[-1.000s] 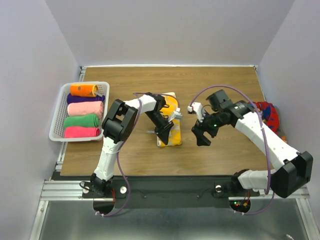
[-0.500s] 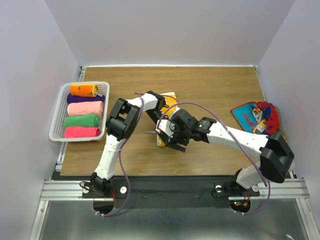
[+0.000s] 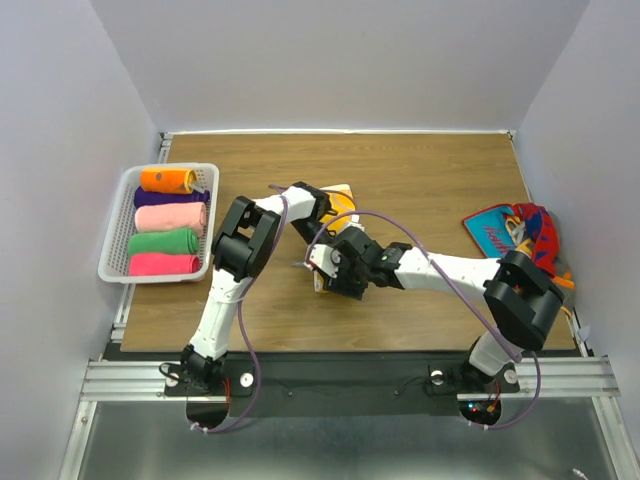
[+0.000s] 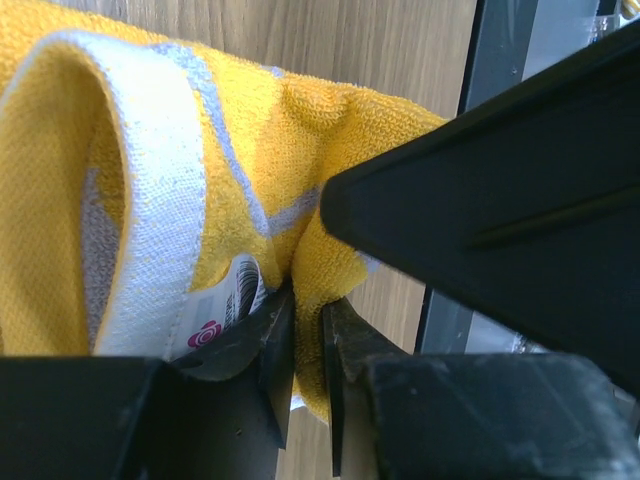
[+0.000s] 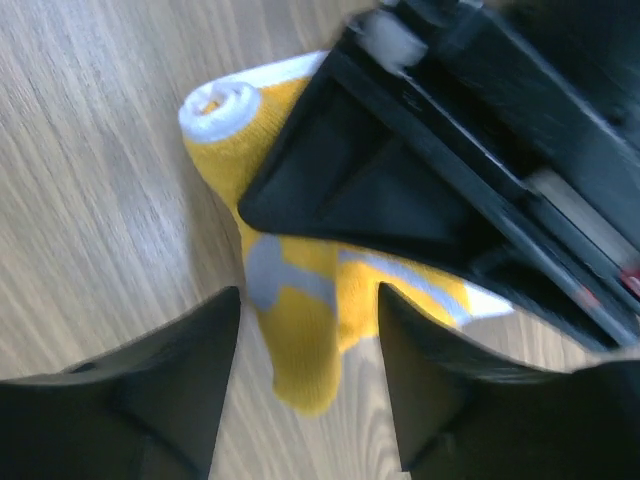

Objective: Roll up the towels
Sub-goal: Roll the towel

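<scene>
Two grippers meet at the yellow towel (image 5: 300, 330), which lies mid-table (image 3: 430, 170). The left gripper (image 4: 308, 330) pinches a fold of the cloth between nearly closed fingers. The right gripper (image 5: 308, 310) stands spread, one finger on either side of the towel's 6 o'clock end, gripping nothing. Five rolled towels (image 3: 165, 218) fill the white basket (image 3: 118, 195) at 9 o'clock. A red and blue patterned towel (image 3: 500, 230) lies by the table's edge at 3 o'clock.

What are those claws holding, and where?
The left gripper pinches the yellow towel by a fold beside its label; the right gripper, open, holds nothing.
</scene>
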Action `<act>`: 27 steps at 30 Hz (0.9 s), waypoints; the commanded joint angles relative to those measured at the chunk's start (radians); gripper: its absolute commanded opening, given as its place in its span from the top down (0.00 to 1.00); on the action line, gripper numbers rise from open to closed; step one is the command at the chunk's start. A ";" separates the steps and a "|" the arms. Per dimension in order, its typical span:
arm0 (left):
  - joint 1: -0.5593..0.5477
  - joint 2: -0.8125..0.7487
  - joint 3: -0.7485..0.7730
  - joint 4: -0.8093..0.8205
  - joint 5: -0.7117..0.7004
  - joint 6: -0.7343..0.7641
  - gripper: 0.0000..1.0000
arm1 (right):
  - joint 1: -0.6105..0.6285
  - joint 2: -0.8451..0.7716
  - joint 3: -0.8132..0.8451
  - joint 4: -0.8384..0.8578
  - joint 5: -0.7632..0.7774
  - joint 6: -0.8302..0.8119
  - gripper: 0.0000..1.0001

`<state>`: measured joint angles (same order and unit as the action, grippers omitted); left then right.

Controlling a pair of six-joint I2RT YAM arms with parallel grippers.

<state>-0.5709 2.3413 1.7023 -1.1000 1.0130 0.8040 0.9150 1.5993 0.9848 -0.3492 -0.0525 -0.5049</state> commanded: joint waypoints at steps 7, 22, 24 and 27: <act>0.040 0.009 -0.027 0.038 -0.113 0.101 0.67 | -0.010 0.051 -0.034 0.067 -0.127 0.046 0.71; 0.245 -0.402 -0.156 0.068 0.006 0.097 0.44 | -0.168 0.096 0.070 -0.125 -0.450 0.058 0.99; 0.313 -0.485 -0.226 0.153 0.006 0.066 0.43 | -0.189 0.134 0.118 -0.146 -0.481 0.074 0.99; 0.416 -0.627 -0.372 0.345 0.004 -0.052 0.41 | -0.222 0.189 0.169 -0.200 -0.582 0.097 0.99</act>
<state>-0.2420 1.8671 1.4658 -0.9291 0.9970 0.8543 0.7223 1.7470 1.0828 -0.4717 -0.4889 -0.4416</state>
